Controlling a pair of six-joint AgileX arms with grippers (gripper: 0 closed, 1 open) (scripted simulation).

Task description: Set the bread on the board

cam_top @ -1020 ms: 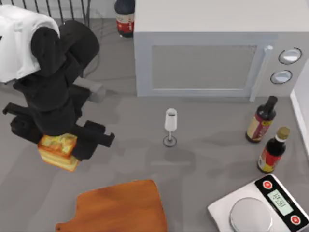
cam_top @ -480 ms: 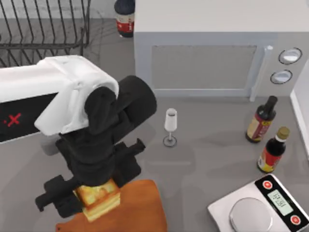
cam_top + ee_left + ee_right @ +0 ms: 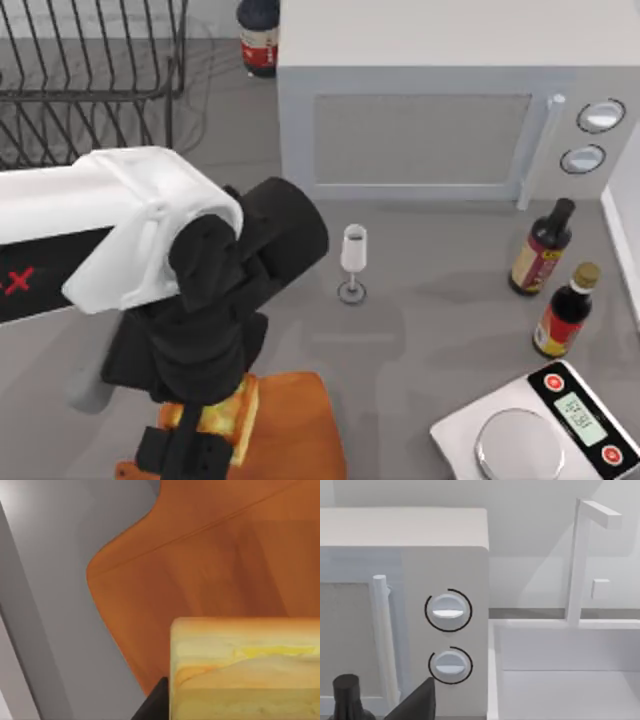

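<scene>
Your left gripper (image 3: 205, 440) is clamping the thick golden-yellow bread slice with its toasted crust (image 3: 222, 418) directly over the flat orange-brown wooden cutting board (image 3: 295, 430), so opening should drop it squarely there. Whether it is touching the board, I cannot tell.

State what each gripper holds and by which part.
The left gripper grips the bread by its side faces, above the board. Whether the right gripper, facing the microwave, holds anything cannot be told.
</scene>
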